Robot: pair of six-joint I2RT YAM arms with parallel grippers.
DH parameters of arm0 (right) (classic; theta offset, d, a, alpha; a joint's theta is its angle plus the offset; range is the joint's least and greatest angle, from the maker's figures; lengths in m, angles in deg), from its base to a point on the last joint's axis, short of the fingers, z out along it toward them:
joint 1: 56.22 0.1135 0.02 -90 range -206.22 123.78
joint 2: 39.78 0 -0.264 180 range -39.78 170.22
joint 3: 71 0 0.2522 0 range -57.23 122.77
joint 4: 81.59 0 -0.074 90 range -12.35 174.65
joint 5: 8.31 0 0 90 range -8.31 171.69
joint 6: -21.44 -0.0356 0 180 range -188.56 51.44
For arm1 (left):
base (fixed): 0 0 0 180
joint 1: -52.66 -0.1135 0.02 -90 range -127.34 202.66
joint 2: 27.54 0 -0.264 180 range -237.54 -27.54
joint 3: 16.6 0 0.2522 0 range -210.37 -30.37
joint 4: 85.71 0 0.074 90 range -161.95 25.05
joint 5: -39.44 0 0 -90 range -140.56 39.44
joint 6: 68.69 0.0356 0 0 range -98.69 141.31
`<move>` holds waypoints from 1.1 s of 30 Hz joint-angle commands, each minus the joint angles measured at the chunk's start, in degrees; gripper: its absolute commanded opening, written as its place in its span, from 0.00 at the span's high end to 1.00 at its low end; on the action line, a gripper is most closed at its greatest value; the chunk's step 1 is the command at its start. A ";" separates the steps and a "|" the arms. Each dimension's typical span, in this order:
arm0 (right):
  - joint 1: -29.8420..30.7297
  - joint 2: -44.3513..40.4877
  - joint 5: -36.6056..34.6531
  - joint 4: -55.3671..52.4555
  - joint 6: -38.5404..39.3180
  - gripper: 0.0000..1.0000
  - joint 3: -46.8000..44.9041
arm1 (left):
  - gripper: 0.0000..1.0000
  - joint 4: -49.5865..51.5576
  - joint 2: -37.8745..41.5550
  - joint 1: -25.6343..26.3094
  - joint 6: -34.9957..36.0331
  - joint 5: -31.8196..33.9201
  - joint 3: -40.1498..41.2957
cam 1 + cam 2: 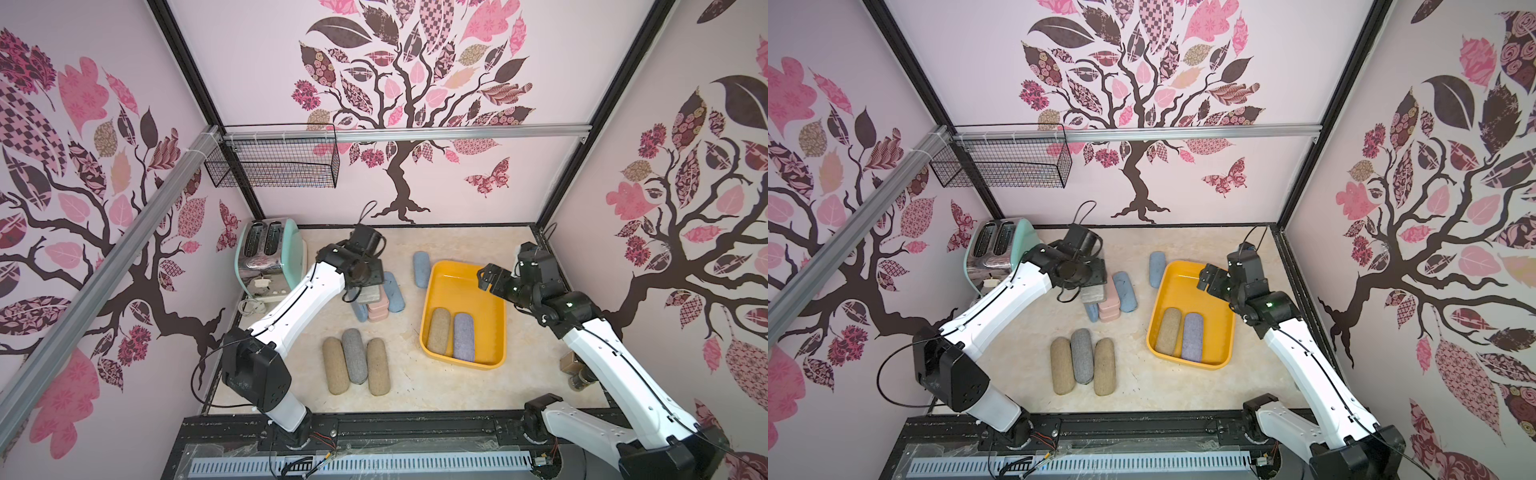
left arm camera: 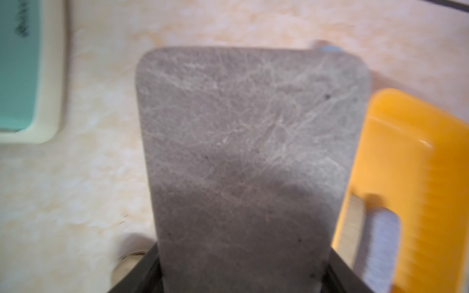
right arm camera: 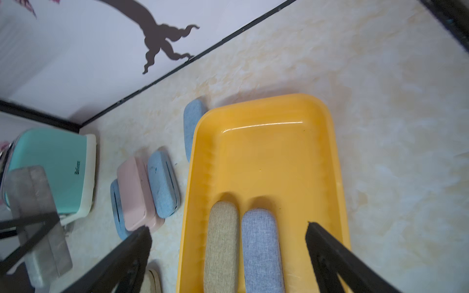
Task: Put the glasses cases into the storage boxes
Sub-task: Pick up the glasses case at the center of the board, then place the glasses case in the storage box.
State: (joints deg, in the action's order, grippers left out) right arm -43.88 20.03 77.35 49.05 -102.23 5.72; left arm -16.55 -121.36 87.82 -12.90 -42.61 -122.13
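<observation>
My left gripper (image 2: 243, 277) is shut on a flat grey glasses case (image 2: 241, 142), held well above the pile by the toaster; the same case shows in both top views (image 1: 369, 293) (image 1: 1093, 293). Under it lie two blue cases (image 1: 394, 293) (image 1: 359, 312) and a pink one (image 1: 378, 309). The yellow storage box (image 1: 465, 365) (image 3: 256, 104) holds a tan case (image 1: 439, 331) and a lavender case (image 1: 464, 337). My right gripper (image 3: 228, 228) (image 1: 484, 279) hangs open over the box's far right part, holding nothing. Another blue case (image 1: 422, 268) lies beside the box. Three cases, tan (image 1: 335, 366), grey (image 1: 355, 355) and tan (image 1: 378, 366), lie in front.
A mint toaster (image 1: 266, 257) stands at the back left with its plug and cord (image 1: 253, 305) on the table. A black wire basket (image 1: 274, 162) hangs on the back rail. A small brown jar (image 1: 575, 370) sits by the right wall under my right arm.
</observation>
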 commanded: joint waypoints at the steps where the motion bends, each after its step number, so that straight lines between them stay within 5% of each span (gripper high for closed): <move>1: -11.10 -0.61 1.16 -7.41 -0.80 0.02 2.60 | 0.38 -3.11 -6.54 5.74 -3.59 -4.31 -4.78; 4: -23.16 -1.47 6.78 -9.01 1.50 0.02 1.95 | 0.41 -4.63 -14.68 11.18 -5.77 -9.05 -12.03; 8: -23.94 -3.20 5.36 -9.38 0.62 0.02 0.62 | 0.41 -2.84 -24.64 18.44 -5.11 -8.02 -24.91; 13: -23.92 -3.78 8.35 -8.54 0.05 0.02 1.91 | 0.41 -2.25 -35.03 21.57 -7.24 -12.96 -34.16; 18: -23.88 -4.89 12.29 -8.37 -0.47 0.02 1.80 | 0.41 -8.90 -38.69 22.75 -10.09 -20.44 -35.02; 33: -23.86 -6.38 16.48 -7.30 -1.05 0.02 -0.32 | 0.39 -11.33 -44.94 25.13 -12.18 -22.56 -32.83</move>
State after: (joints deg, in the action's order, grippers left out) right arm -67.92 14.32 92.54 41.60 -103.09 5.48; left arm -25.79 -166.17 112.36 -24.18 -64.45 -155.90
